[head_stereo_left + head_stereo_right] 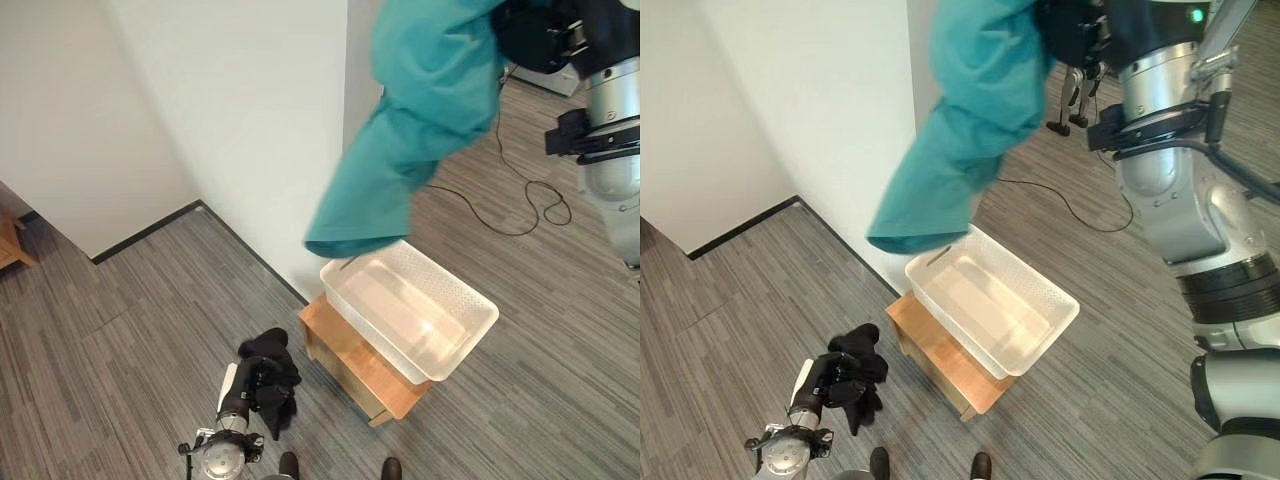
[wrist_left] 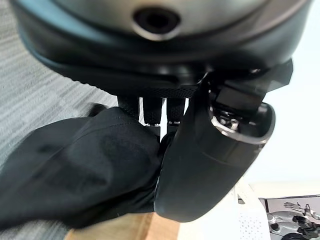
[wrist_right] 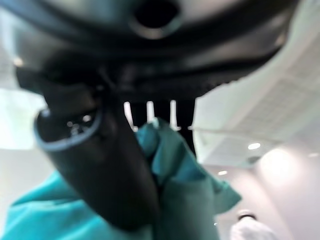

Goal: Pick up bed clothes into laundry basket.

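**Teal garment held high over the basket, black cloth low in our left hand**

Our right hand [image 1: 1072, 30] is raised near the top of the head views, and its fingers [image 3: 150, 112] and thumb are curled round a bunch of a teal garment [image 1: 410, 130]. From that grip the garment hangs down in a long fold, its lower hem just above the far corner of a white laundry basket [image 1: 470, 330]. We cannot tell whether the hem touches the rim. The basket is a shallow, perforated plastic tub, and we see nothing lying inside it. It sits on a small wooden stool [image 1: 345, 355], overhanging the stool's edge on the side of our right arm. The stool stands on grey striped carpet floor [image 1: 120, 350], close to the corner of a white wall [image 1: 230, 120].

Our left hand [image 1: 262, 382] is down low beside the stool, on the side away from the basket. Its fingers [image 2: 150, 112] and thumb are closed on a black cloth [image 2: 80, 165], which bunches over the hand and droops toward the floor.

In the right wrist view a person in a white top [image 3: 250, 231] stands in the background.
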Tool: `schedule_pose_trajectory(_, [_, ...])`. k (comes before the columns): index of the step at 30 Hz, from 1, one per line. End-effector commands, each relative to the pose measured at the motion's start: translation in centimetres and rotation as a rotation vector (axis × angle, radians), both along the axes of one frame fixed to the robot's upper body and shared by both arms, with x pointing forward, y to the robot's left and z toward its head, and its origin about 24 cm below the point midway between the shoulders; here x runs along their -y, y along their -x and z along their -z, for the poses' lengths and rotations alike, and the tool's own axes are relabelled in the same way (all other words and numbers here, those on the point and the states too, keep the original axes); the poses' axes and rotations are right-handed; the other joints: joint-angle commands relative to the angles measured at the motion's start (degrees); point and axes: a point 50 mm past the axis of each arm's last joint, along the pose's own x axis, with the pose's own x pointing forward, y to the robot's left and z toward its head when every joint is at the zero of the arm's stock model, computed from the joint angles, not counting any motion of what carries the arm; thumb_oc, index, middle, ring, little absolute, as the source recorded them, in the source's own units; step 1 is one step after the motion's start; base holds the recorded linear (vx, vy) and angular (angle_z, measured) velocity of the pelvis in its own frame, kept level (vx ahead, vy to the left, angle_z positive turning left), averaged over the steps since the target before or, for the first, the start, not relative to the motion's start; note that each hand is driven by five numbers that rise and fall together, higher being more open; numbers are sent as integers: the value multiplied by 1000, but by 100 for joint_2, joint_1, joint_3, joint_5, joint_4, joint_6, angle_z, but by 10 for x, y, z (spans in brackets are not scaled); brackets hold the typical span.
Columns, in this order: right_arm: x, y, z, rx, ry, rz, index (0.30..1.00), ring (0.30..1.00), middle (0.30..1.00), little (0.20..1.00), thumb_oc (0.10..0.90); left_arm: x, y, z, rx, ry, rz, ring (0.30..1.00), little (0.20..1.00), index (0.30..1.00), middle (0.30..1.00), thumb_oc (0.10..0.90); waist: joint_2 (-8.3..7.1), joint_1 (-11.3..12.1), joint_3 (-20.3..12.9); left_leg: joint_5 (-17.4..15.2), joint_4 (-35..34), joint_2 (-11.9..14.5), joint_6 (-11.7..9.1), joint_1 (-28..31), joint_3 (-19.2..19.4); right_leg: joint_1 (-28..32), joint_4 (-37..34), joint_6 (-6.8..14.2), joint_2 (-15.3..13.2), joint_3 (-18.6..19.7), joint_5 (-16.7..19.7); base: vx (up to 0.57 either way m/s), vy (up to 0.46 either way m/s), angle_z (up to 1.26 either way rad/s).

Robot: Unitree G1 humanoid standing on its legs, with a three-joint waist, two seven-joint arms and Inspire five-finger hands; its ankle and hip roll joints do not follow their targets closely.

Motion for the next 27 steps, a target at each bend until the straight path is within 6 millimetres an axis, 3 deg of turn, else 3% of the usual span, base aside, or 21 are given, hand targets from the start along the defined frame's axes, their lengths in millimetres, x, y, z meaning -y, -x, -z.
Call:
schedule_pose_trajectory(1, [-9, 15, -29, 175, -63, -71, 300, 300, 300, 300, 400, 8, -33, -40, 242, 38, 51, 300, 300, 300, 300, 400, -211, 125, -596, -174, 4, 462, -506, -303, 49, 557, 31, 366, -382, -241, -772, -5, -35, 3])
schedule_pose_trajectory(4, [-18, 10, -18, 134, -56, -105, 300, 300, 300, 300, 400, 9, -34, -41, 246, 48, 44, 300, 300, 300, 300, 400, -191, 122, -588, -171, 4, 489, -516, -305, 36, 567, 31, 345, -370, -238, -795, 0, 0, 0])
schedule_pose_trajectory(7, [-40, 4, 18, 38, -44, -193, 300, 300, 300, 300, 400, 14, -40, -44, 261, 71, 46, 300, 300, 300, 300, 400, -164, 129, -554, -181, 4, 508, -514, -302, -3, 590, 31, 316, -326, -246, -814, 9, -21, 6])
schedule_pose_trajectory(10, [-44, 5, 36, -2, -43, -203, 300, 300, 300, 300, 400, 17, -41, -46, 268, 78, 52, 300, 300, 300, 300, 400, -166, 134, -546, -189, 4, 510, -519, -301, -31, 613, 31, 304, -321, -255, -826, -11, -15, 5])
schedule_pose_trajectory(11, [-48, 5, 54, -41, -51, -208, 300, 300, 300, 300, 400, 21, -45, -49, 280, 82, 68, 300, 300, 300, 300, 400, -118, 124, -510, -135, 4, 505, -500, -333, -42, 582, 31, 293, -318, -241, -773, -40, -6, 2])
schedule_pose_trajectory(12, [-47, 5, 55, -43, -53, -207, 300, 300, 300, 300, 400, 20, -44, -48, 278, 80, 69, 300, 300, 300, 300, 400, -130, 129, -515, -139, 4, 502, -500, -327, -45, 590, 31, 294, -320, -246, -778, -38, -9, 4])
schedule_pose_trajectory(17, [-38, 4, 97, -152, -79, -130, 300, 300, 300, 300, 400, 22, -45, -50, 286, 67, 83, 300, 300, 300, 300, 400, -26, 76, -478, -253, 4, 448, -480, -292, -84, 629, 31, 311, -376, -244, -839, 25, 2, 4])
schedule_pose_trajectory(18, [-38, 4, 97, -152, -80, -129, 300, 300, 300, 300, 400, 22, -45, -50, 286, 66, 84, 300, 300, 300, 300, 400, -21, 79, -468, -188, 4, 451, -466, -317, -78, 602, 31, 304, -371, -242, -783, -26, 18, 5])
schedule_pose_trajectory(21, [-19, 4, 121, -211, -118, -29, 300, 300, 300, 300, 400, 19, -43, -50, 284, 54, 75, 300, 300, 300, 300, 400, 77, 9, -404, -223, 4, 405, -443, -320, -90, 577, 31, 332, -418, -250, -773, -3, 15, 4])
schedule_pose_trajectory(27, [-16, 5, 130, -223, -154, -15, 300, 300, 300, 300, 400, 17, -39, -46, 264, 56, 74, 300, 300, 300, 300, 400, 115, -21, -366, -325, 4, 364, -437, -293, -90, 574, 31, 373, -471, -257, -819, 12, 2, 1])
